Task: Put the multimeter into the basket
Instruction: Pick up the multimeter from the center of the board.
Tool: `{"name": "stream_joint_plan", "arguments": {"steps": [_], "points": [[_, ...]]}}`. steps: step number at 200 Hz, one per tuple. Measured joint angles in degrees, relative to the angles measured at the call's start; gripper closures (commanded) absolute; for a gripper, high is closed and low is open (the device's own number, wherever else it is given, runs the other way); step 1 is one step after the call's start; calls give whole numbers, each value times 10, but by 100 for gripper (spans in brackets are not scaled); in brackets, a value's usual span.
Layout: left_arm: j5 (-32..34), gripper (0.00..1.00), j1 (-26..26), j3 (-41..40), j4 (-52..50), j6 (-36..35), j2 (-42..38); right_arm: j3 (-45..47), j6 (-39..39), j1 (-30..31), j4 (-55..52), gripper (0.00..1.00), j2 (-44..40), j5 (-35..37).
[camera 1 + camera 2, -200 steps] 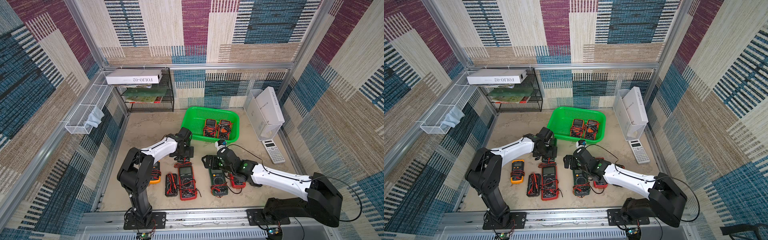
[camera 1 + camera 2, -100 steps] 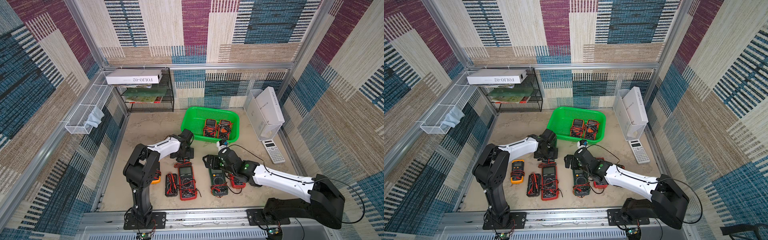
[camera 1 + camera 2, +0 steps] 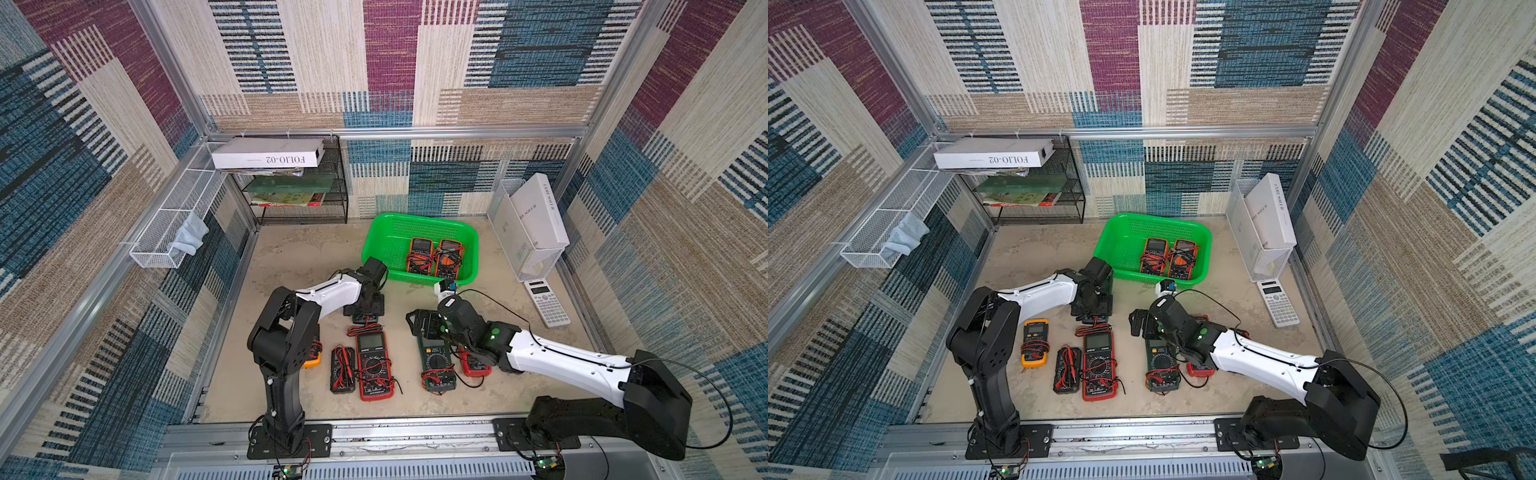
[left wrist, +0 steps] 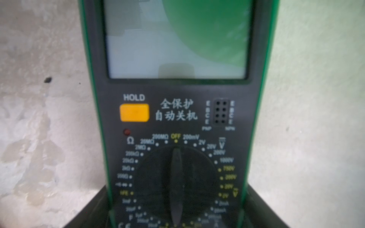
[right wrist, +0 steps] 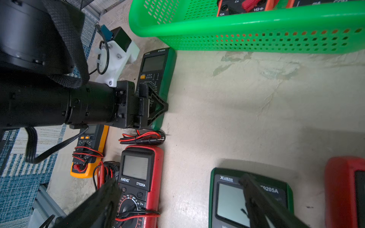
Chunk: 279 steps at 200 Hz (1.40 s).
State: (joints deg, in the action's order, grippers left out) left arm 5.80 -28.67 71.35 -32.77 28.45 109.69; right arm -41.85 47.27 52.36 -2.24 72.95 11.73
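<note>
The green basket (image 3: pixel 419 217) (image 3: pixel 1154 216) (image 5: pixel 237 21) stands at the back of the table with two orange multimeters (image 3: pixel 432 257) inside. Just off its front left corner a green multimeter (image 4: pixel 177 110) (image 5: pixel 158 65) lies flat on the table. My left gripper (image 3: pixel 365 307) (image 4: pixel 177 201) (image 5: pixel 152 104) straddles its dial end, black fingers (image 4: pixel 262 207) pressed against both green sides. In both top views the gripper hides most of it. My right gripper (image 3: pixel 419 324) (image 5: pixel 181 205) is open and empty, well above the table between a red multimeter (image 5: pixel 142 177) and another green one (image 5: pixel 248 197).
Several more multimeters lie in a row at the front: yellow (image 3: pixel 1034 340), small black (image 3: pixel 343 370), red (image 3: pixel 374 365), green (image 3: pixel 436 365) and small red (image 3: pixel 473 365). A calculator (image 3: pixel 548 301) and a white file holder (image 3: pixel 528 232) are at the right. A black mesh rack (image 3: pixel 299 187) and white wire tray (image 3: pixel 178 224) stand back left.
My left gripper's jaws have closed in onto the green multimeter, and the left arm's elbow has swung forward. The right arm has shifted only slightly.
</note>
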Motion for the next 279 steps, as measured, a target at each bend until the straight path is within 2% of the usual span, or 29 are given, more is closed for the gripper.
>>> {"name": "stream_joint_plan", "arguments": {"steps": [13,27,38,54,71,81,157,279], "points": [[0,41,0,0,1,1,0,0,0,0,0,0,0,0],[0,45,1,0,1,1,0,0,0,0,0,0,0,0],[0,53,1,-1,1,2,0,0,0,1,0,0,0,-1],[0,74,3,-4,5,5,-2,0,0,1,0,0,0,-2],[0,79,6,-9,11,10,-8,0,0,1,0,1,0,-3],[0,85,10,-12,14,13,-11,0,0,1,0,0,0,-4],[4,97,40,-27,-8,27,-70,-17,-5,1,2,0,8,-15],[-14,100,47,-7,-68,9,-182,-110,-49,-27,-14,0,14,-37]]}}
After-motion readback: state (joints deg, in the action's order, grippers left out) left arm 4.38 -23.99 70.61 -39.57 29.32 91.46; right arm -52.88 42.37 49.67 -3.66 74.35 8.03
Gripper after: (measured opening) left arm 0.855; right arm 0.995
